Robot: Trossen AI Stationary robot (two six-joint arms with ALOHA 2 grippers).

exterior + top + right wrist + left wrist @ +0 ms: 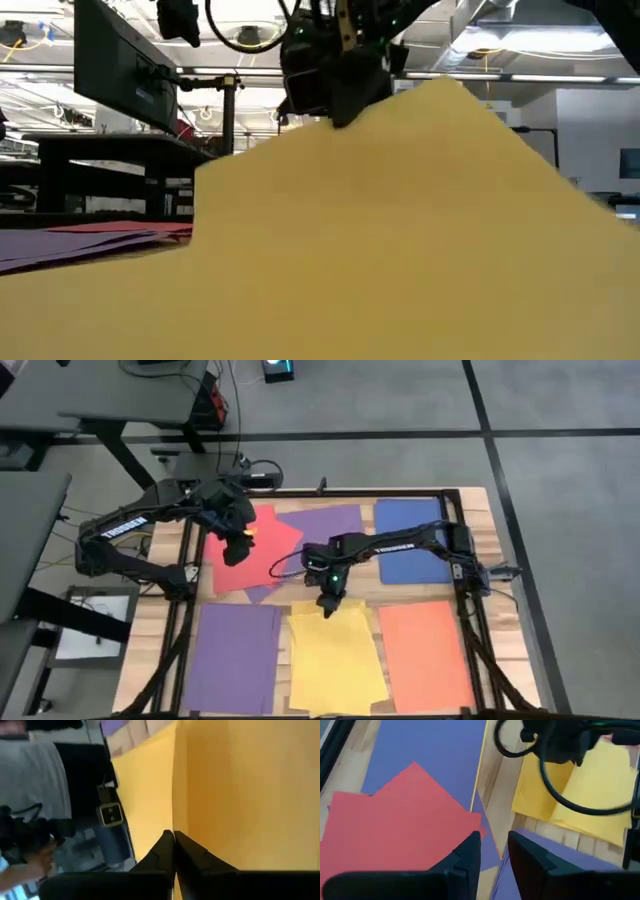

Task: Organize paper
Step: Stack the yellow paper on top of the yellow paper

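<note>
Two arms read "TROSSEN"; right fingers (173,851) pinch yellow sheet (335,655); left fingers (492,857) slightly apart, empty.

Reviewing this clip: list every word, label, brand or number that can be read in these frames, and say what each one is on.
"TROSSEN", partly legible, in white along the left arm in the high view.
White lettering along the right arm in the high view: too blurred to read.
Small square label on a dark object in the right wrist view: too blurred to read.
The coloured paper shows no print.

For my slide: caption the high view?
Right tool shut on a yellow sheet; left tool over red paper.
</note>
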